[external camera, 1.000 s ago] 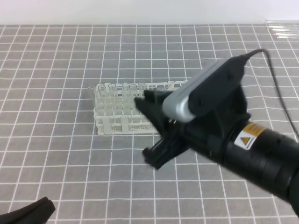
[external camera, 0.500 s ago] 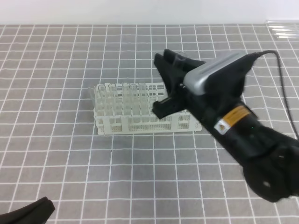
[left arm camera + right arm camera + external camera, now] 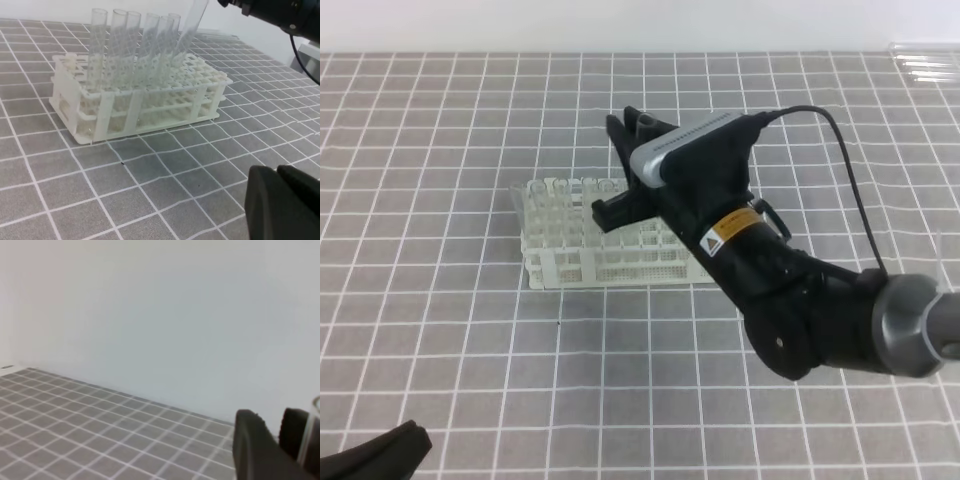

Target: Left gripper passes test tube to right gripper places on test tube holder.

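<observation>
The black-jawed right gripper (image 3: pixel 620 170) under its silver-grey cover grasps a slender clear glass test tube (image 3: pixel 192 22), holding it tilted above the white plastic lattice test tube holder (image 3: pixel 200 82), beside tubes already standing there. The black blocky left gripper (image 3: pixel 282 200) sits clenched and empty, low and well apart from the rack.

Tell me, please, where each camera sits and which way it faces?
Exterior high: above the gridded mat, looking down at the right gripper over the test tube holder.
Left wrist: low, facing the test tube holder; left gripper at the corner.
Right wrist: faces the wall; right gripper beside the test tube.
The first two share the holder.
</observation>
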Controlling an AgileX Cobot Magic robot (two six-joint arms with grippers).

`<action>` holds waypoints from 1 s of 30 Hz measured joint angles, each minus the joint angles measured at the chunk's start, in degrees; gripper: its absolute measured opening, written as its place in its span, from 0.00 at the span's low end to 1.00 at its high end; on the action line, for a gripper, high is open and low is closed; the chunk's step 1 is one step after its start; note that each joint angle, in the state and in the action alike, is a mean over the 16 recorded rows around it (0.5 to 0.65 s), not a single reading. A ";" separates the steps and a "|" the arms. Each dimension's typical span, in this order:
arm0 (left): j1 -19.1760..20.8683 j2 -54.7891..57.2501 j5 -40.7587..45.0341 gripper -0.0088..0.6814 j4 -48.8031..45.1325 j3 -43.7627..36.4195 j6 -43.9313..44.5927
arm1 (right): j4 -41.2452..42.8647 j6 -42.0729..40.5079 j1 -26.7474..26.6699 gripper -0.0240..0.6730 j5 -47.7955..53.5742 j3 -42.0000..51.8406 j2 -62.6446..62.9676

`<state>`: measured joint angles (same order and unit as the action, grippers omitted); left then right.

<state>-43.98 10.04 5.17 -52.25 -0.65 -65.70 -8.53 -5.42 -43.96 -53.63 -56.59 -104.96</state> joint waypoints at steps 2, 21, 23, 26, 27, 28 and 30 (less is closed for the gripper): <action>0.00 0.00 0.01 0.01 0.00 0.00 0.00 | -0.73 -0.81 0.01 0.16 0.79 -0.70 -0.42; 0.02 0.07 -0.01 0.01 0.00 -0.05 0.02 | -5.18 -4.14 0.74 0.16 1.29 -1.70 -3.02; 0.02 0.07 -0.02 0.01 0.01 -0.09 0.04 | -5.48 -4.12 0.76 0.16 0.89 -1.70 -3.45; 0.02 0.07 -0.02 0.01 0.01 -0.09 0.04 | -5.69 -4.07 0.76 0.16 0.34 -1.70 -3.91; 0.02 0.05 -0.01 0.01 0.01 -0.05 0.02 | -5.73 -4.04 0.76 0.16 0.16 -1.70 -4.00; 0.02 0.05 -0.01 0.01 0.01 -0.05 0.02 | -5.78 -3.97 0.76 0.16 0.01 -1.70 -4.08; 0.02 0.05 -0.01 0.01 0.01 -0.05 0.02 | -5.86 -3.72 0.76 0.16 -0.25 -1.70 -4.18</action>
<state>-43.97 10.09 5.16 -52.24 -0.70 -65.68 -14.39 -9.14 -43.21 -53.89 -58.29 -109.14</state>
